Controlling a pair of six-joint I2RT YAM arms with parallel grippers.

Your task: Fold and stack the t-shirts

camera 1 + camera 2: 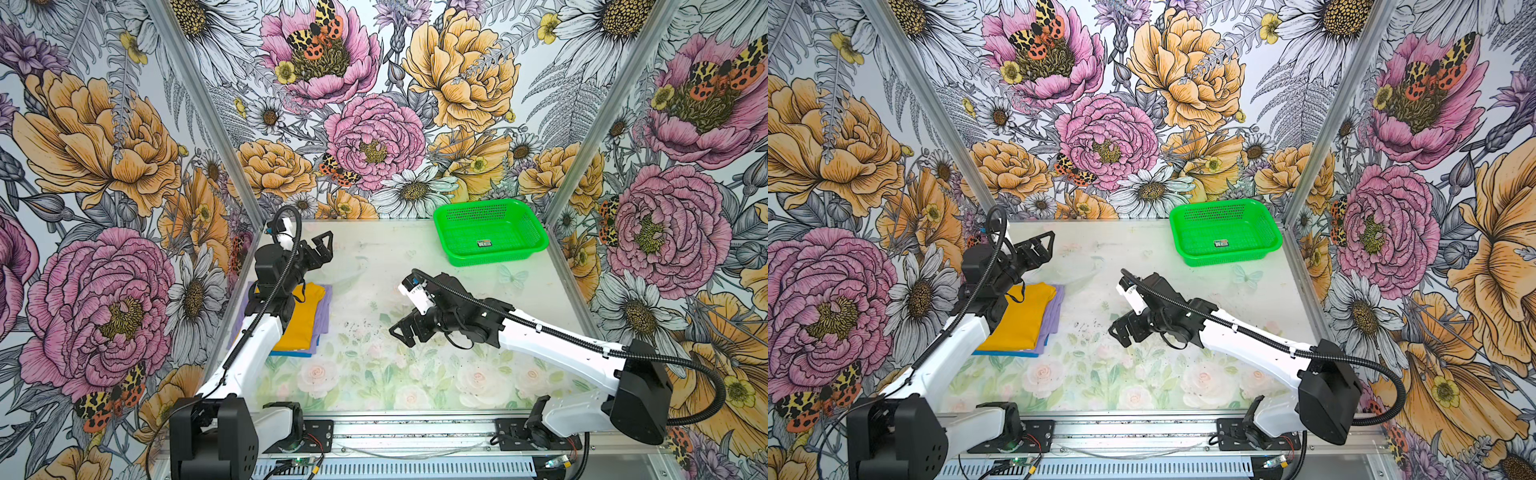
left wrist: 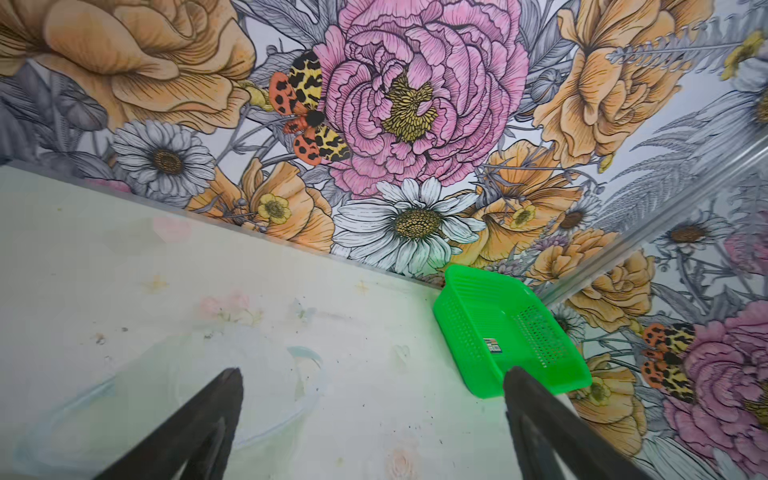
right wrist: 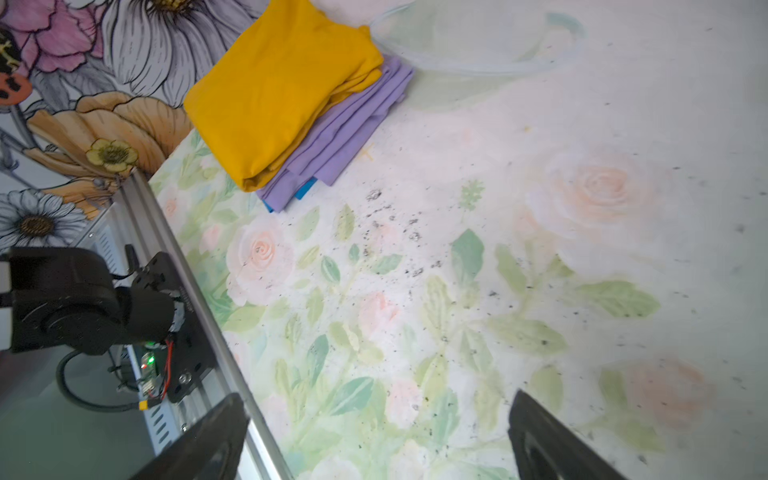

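Obs. Three folded t-shirts sit in one pile at the left side of the bench (image 1: 374, 257), close to the left wall. The yellow t-shirt (image 3: 278, 91) is on top, the lavender t-shirt (image 3: 345, 129) under it, and only a corner and a strip of edge of the blue t-shirt (image 3: 305, 189) show at the bottom. The lavender layers fan out past the yellow on the side facing mid-bench. No loose shirt is visible elsewhere. The green basket (image 1: 498, 258) at the back right is empty apart from a small label.

Judgement: folding and stacking look done, or nearly. What remains is squaring the pile and getting the arms clear.

How to do it well:
- In both top views the left forearm crosses above the pile, and a thin black cable loop (image 1: 300, 294) hangs over the yellow cloth; contact cannot be told. Raise the arm before swinging it, so nothing drags the top layer.
- If tidying, push the fanned lavender edge in with a flat, low nudge from the mid-bench side. Pinching would probably pull one layer out.

Claws:
- Left claw (image 2: 372, 374): spread wide, empty, raised beyond the far end of the pile and aimed toward the basket.
- Right claw (image 3: 378, 397): spread wide, empty, above bare bench, aimed at the pile and well apart from it.
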